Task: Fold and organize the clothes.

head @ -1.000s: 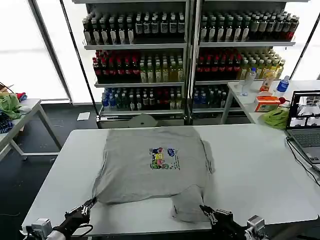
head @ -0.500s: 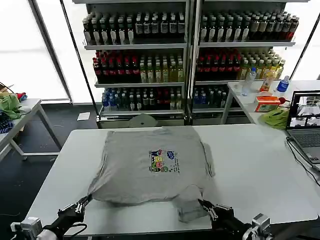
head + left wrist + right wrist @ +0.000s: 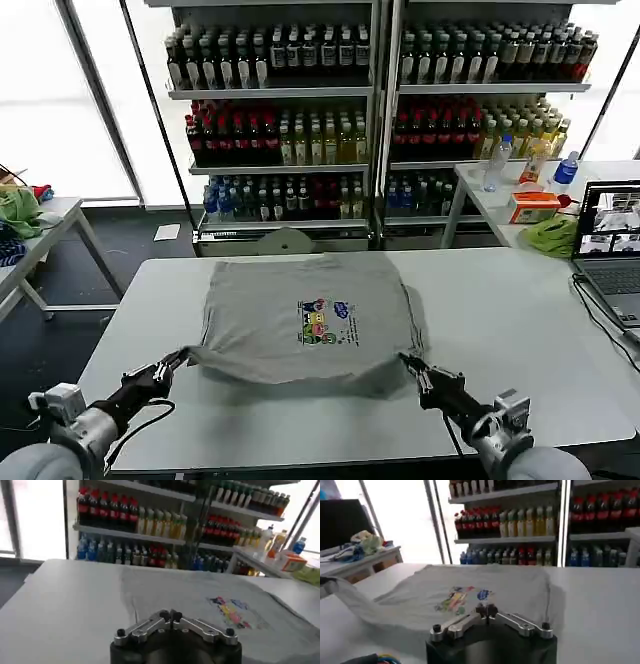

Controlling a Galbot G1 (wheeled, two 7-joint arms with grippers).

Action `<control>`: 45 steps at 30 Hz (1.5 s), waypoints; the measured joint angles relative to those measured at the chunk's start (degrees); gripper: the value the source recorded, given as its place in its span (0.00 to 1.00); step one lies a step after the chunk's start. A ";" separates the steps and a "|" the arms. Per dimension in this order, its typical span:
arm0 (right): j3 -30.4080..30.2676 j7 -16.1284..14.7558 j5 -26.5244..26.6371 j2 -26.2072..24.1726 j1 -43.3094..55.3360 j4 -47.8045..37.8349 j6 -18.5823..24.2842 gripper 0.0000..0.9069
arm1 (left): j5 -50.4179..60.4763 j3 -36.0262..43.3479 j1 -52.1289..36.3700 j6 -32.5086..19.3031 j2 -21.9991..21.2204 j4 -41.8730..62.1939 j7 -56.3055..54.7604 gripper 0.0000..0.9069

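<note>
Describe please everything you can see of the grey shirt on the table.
The grey shirt looks like soft cotton, with a small multicoloured print on its chest. It lies print-up on the white table, its near edge lifted off it. The left claw pinches its near left corner and the right claw its near right corner, both shut on the cloth.

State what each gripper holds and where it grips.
Both hold the grey shirt by its near hem: left gripper pinches the left corner, right gripper the right corner.
</note>
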 measured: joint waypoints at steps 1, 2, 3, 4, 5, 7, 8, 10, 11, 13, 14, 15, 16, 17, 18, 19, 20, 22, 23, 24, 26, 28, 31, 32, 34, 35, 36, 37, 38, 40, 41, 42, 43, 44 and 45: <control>-0.64 0.30 -0.34 0.37 1.17 -0.96 0.16 0.00 | -0.30 0.54 -0.92 0.02 0.35 0.87 0.11 0.01; -1.29 0.58 -0.69 0.74 2.36 -1.96 0.31 0.00 | -0.52 1.18 -2.02 0.05 0.64 1.79 0.20 0.01; -1.96 0.89 -1.06 1.15 3.60 -3.07 0.50 0.00 | -0.70 1.76 -2.98 0.06 0.84 2.64 0.24 0.01; -2.69 1.06 -1.48 1.61 5.01 -4.31 0.63 0.00 | -0.88 2.32 -3.89 0.07 1.01 3.49 0.31 0.01; -3.32 1.16 -1.84 1.95 6.24 -5.42 0.72 0.00 | -1.07 2.97 -5.01 0.10 1.13 4.50 0.35 0.01; -4.65 1.23 -2.70 2.68 8.86 -7.82 0.92 0.00 | -1.28 4.06 -6.92 0.12 1.33 6.34 0.35 0.01; -5.25 1.24 -3.08 3.00 10.05 -8.96 1.03 0.00 | -1.40 4.71 -7.96 0.14 1.39 7.39 0.32 0.01; -6.55 1.54 -3.96 3.64 12.45 -11.40 1.32 0.00 | -1.44 5.89 -9.75 0.14 1.44 9.25 0.36 0.01; -7.26 1.70 -4.49 4.04 13.81 -12.73 1.48 0.00 | -1.43 6.53 -10.72 0.15 1.43 10.27 0.33 0.01; -8.57 2.10 -5.38 4.79 16.08 -15.17 1.72 0.00 | -1.40 7.71 -12.37 0.16 1.43 12.09 0.22 0.01; -9.26 2.29 -5.77 5.27 17.33 -16.49 1.75 0.00 | -1.31 8.39 -13.34 0.16 1.38 13.08 0.10 0.01; -9.84 2.45 -6.15 5.61 18.30 -17.57 1.76 0.31 | -1.25 9.00 -14.10 0.16 1.32 14.00 0.01 0.02; -10.36 2.61 -6.51 5.94 19.27 -18.59 1.76 1.00 | -1.18 9.63 -14.90 0.17 1.23 14.96 -0.11 0.73; -10.92 2.77 -6.79 6.27 20.17 -19.50 1.69 1.00 | -1.07 10.19 -15.70 0.17 1.12 15.81 -0.27 1.00; -11.37 2.84 -6.98 6.60 20.90 -20.22 1.50 1.00 | -0.99 10.76 -16.43 0.18 1.04 16.63 -0.42 1.00; -11.80 2.86 -7.24 6.92 21.48 -20.92 1.25 1.00 | -0.94 11.39 -17.28 0.18 1.01 17.55 -0.52 1.00; -12.21 2.85 -7.50 7.20 21.99 -21.59 1.02 1.00 | -0.87 11.87 -18.01 0.19 1.01 18.32 -0.58 1.00; -12.84 2.82 -8.04 7.72 22.89 -22.68 0.73 1.00 | -0.53 12.94 -19.49 0.19 1.01 19.87 -0.56 1.00; -13.00 2.86 -8.25 7.96 23.27 -23.07 0.60 1.00 | -0.31 13.36 -20.00 0.19 0.99 20.48 -0.50 1.00; -13.13 2.95 -8.47 8.23 23.70 -23.50 0.49 1.00 | -0.05 13.68 -20.39 0.19 0.96 20.94 -0.43 1.00; -13.33 3.16 -8.75 8.67 24.44 -24.16 0.35 1.00 | 0.39 14.08 -21.04 0.19 0.84 21.64 -0.46 1.00; -13.54 3.47 -9.17 8.91 25.12 -24.68 0.29 1.00 | 0.69 14.28 -21.56 0.19 0.69 22.09 -0.69 1.00; -13.65 4.09 -9.38 9.18 25.71 -25.11 -0.06 1.00 | 0.98 14.35 -22.20 0.19 0.80 22.31 -1.02 1.00; -13.64 4.21 -9.39 9.16 25.77 -25.15 -0.21 1.00 | 1.00 14.33 -22.36 0.19 0.90 22.32 -1.06 1.00; -13.49 4.32 -9.41 9.06 25.75 -25.07 -0.52 1.00 | 1.09 14.14 -22.46 0.20 1.21 22.30 -1.24 1.00; -13.30 4.37 -9.39 8.94 25.56 -24.77 -0.71 1.00 | 1.17 13.98 -22.49 0.20 1.35 22.25 -1.32 1.00; -13.04 4.44 -9.31 8.76 25.23 -24.29 -0.89 1.00 | 1.25 13.78 -22.49 0.20 1.51 22.12 -1.37 1.00; -12.74 4.54 -9.21 8.59 24.82 -23.72 -1.09 1.00 | 1.36 13.48 -22.38 0.20 1.69 21.86 -1.46 1.00; -12.35 4.71 -9.07 8.34 24.20 -22.94 -1.35 1.00 | 1.47 13.20 -22.22 0.20 1.76 21.58 -1.56 1.00; -11.65 4.92 -8.86 7.76 22.79 -21.38 -1.83 1.00 | 1.75 12.51 -21.59 0.20 1.66 20.85 -1.84 1.00; -11.17 5.02 -8.71 7.33 21.81 -20.39 -2.13 1.00 | 1.88 12.17 -21.19 0.20 1.58 20.41 -1.99 1.00; -10.77 5.16 -8.59 6.93 20.94 -19.51 -2.41 1.00 | 1.93 11.78 -20.65 0.20 1.43 19.88 -2.15 1.00; -10.36 5.36 -8.47 6.55 20.00 -18.68 -2.71 1.00 | 1.96 11.30 -19.94 0.20 1.22 19.26 -2.33 1.00; -9.94 5.59 -8.26 6.16 19.05 -17.87 -3.08 1.00 | 2.04 10.82 -19.31 0.20 1.06 18.72 -2.51 1.00; -9.42 5.91 -8.14 5.80 17.98 -17.15 -3.43 1.00 | 2.08 10.29 -18.58 0.16 0.91 18.12 -2.74 1.00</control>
